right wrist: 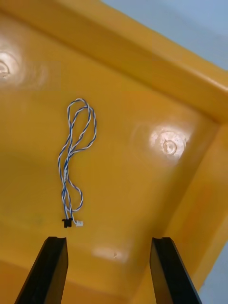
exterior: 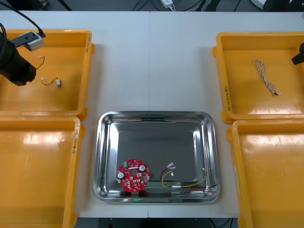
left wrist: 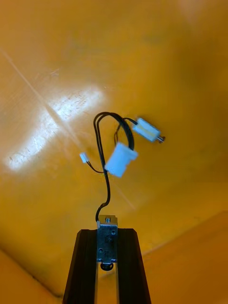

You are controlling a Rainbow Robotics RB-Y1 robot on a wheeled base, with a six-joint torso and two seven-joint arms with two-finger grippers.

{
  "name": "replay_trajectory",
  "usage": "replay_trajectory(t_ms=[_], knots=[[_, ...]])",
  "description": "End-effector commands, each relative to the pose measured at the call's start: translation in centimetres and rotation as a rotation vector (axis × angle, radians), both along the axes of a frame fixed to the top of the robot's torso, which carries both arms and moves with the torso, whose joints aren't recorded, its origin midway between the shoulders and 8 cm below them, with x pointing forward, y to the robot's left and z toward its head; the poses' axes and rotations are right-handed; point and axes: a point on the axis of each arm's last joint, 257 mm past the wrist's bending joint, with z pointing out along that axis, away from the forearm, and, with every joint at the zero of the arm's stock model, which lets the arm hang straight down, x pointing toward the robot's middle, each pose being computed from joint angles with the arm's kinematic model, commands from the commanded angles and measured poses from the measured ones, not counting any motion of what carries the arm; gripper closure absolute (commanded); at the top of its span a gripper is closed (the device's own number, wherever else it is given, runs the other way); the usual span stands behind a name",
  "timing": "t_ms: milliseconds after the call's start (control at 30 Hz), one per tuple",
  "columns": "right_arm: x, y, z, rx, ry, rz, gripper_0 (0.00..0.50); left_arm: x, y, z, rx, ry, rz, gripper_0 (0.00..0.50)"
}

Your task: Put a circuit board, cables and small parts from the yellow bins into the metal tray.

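Note:
My left gripper point(left wrist: 107, 236) is shut on a small metal part point(left wrist: 107, 242), held above the floor of the far left yellow bin point(exterior: 71, 42). A black cable point(left wrist: 102, 156) with a white plug point(left wrist: 120, 159) runs out from that part. A second small metal part point(exterior: 58, 82) with a thin cable lies in the same bin. My right gripper point(right wrist: 108, 247) stands open over the far right yellow bin point(exterior: 228, 71), with the twisted blue and white cable point(right wrist: 71, 161) lying beyond its fingers. In the metal tray point(exterior: 107, 137) lie a round red circuit board point(exterior: 133, 175) and a red and yellow cable point(exterior: 186, 181).
The near left yellow bin point(exterior: 38, 171) and the near right yellow bin point(exterior: 270, 171) flank the tray. The left arm point(exterior: 16, 66) hangs over the far left bin's left part. The right arm point(exterior: 298, 54) shows at the right edge.

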Motion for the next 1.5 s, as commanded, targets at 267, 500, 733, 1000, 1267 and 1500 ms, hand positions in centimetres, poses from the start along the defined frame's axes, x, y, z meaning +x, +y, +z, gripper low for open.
replay_trajectory(t_ms=[267, 500, 733, 1000, 1267, 1500], knots=[[4.1, 3.1, -0.6, 0.078, -0.089, 0.012, 0.000, -3.1, -2.9, 4.9, -0.081, -0.055, 0.288, 0.500], [5.2, 4.2, -1.9, 0.081, -0.106, 0.015, 0.000, -4.0, -6.0, 5.2, -0.113, -0.069, 0.330, 0.499], [5.9, 4.6, -3.5, 0.113, -0.105, 0.008, 0.000, -4.8, -9.4, 5.1, -0.159, -0.087, 0.380, 0.500], [6.0, 4.7, -5.1, 0.094, -0.093, 0.017, 0.000, -4.9, -14.8, 5.6, -0.283, -0.134, 0.403, 0.500], [5.6, 5.2, -6.8, 0.128, -0.090, 0.028, 0.000, -5.4, -18.6, 4.4, -0.360, -0.131, 0.457, 0.500], [5.2, 5.0, -8.3, 0.142, -0.084, 0.024, 0.000, -6.2, -21.2, 1.7, -0.393, -0.101, 0.515, 0.500]])
